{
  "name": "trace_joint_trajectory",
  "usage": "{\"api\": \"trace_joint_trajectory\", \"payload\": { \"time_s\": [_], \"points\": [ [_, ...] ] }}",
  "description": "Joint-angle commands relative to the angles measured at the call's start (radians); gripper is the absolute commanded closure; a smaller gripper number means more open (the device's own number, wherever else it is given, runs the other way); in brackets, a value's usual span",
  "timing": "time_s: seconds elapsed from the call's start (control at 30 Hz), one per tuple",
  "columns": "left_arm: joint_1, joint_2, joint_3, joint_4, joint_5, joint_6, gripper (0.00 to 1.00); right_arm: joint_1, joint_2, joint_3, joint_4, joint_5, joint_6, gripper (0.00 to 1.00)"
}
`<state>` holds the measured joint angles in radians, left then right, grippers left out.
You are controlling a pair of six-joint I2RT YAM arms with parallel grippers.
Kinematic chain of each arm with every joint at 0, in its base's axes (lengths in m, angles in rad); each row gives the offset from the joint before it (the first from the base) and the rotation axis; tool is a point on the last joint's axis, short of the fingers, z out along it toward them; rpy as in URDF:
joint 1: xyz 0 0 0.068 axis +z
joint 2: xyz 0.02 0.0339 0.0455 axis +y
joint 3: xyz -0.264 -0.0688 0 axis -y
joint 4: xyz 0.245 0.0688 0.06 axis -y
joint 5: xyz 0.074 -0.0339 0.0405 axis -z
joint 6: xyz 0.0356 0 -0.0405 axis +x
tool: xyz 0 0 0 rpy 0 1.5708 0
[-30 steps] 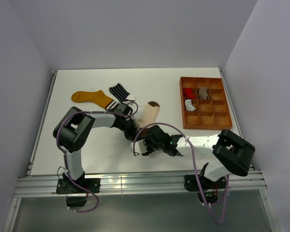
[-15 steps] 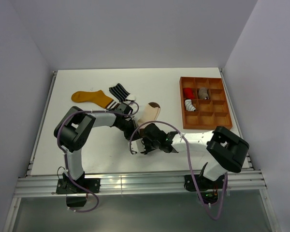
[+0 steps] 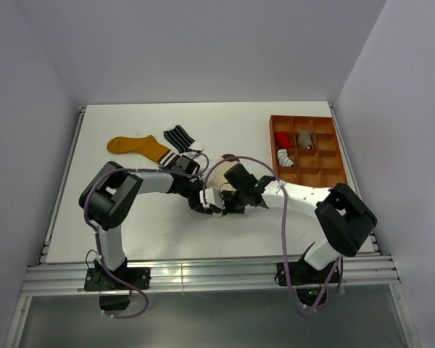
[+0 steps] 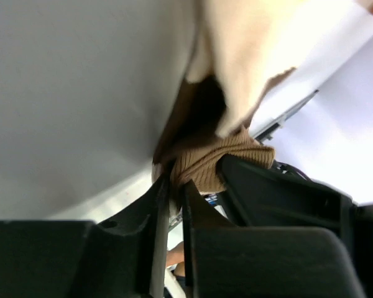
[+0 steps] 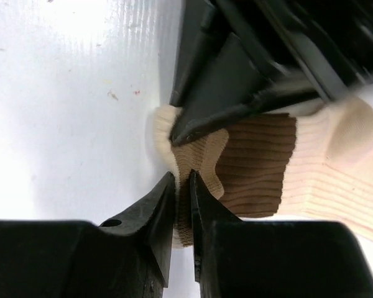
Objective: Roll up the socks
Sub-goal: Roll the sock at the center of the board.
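A cream sock (image 3: 219, 176) with a brown toe and a brown cuff (image 5: 255, 164) lies bunched at the table's middle. Both grippers meet at its near end. My right gripper (image 5: 181, 180) is shut on the folded edge of the brown cuff, and in the top view the right gripper (image 3: 230, 202) sits over the sock. My left gripper (image 4: 174, 182) pinches the same cuff (image 4: 202, 164) from the other side, its jaws almost together with fabric between the tips. A mustard-yellow sock (image 3: 136, 147) and two black-and-white striped socks (image 3: 178, 136) (image 3: 181, 162) lie flat at the back left.
An orange-brown compartment tray (image 3: 307, 185) stands at the back right, with a red roll (image 3: 282, 139), a grey roll (image 3: 304, 138) and a striped roll (image 3: 285, 158) in its cells. Cables loop over both arms near the sock.
My right gripper has stayed at the cream sock and closed on its cuff. The left gripper stayed at the cuff and eased a little. The sock looks shorter and more bunched.
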<state>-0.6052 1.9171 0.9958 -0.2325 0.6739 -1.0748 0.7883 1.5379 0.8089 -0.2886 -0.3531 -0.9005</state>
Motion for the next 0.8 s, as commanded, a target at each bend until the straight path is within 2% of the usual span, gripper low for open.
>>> {"api": "trace_joint_trajectory", "payload": {
  "time_s": [0.0,0.03,0.2,0.4,0.5,0.67,0.77],
  "points": [
    [0.005,-0.075,-0.059,0.011,-0.048,-0.048,0.83,-0.086,-0.006,0.067,-0.204,-0.088,0.025,0.83],
    [0.007,-0.087,-0.068,0.033,-0.051,-0.06,0.78,-0.093,-0.002,0.073,-0.216,-0.104,0.023,0.83],
    [0.007,-0.188,-0.117,0.116,-0.123,-0.108,0.67,-0.152,0.028,0.104,-0.311,-0.204,0.025,0.84],
    [-0.005,-0.282,-0.171,0.223,-0.24,-0.122,0.67,-0.236,0.129,0.191,-0.443,-0.334,0.009,0.84],
    [-0.031,-0.317,-0.198,0.344,-0.324,-0.114,0.65,-0.294,0.186,0.239,-0.513,-0.415,-0.021,0.84],
    [-0.038,-0.227,-0.253,0.66,-0.323,-0.184,0.64,-0.36,0.208,0.25,-0.534,-0.446,-0.037,0.84],
    [-0.044,-0.14,-0.195,0.679,-0.312,-0.186,0.63,-0.362,0.208,0.242,-0.532,-0.434,-0.041,0.84]
  ]
}}
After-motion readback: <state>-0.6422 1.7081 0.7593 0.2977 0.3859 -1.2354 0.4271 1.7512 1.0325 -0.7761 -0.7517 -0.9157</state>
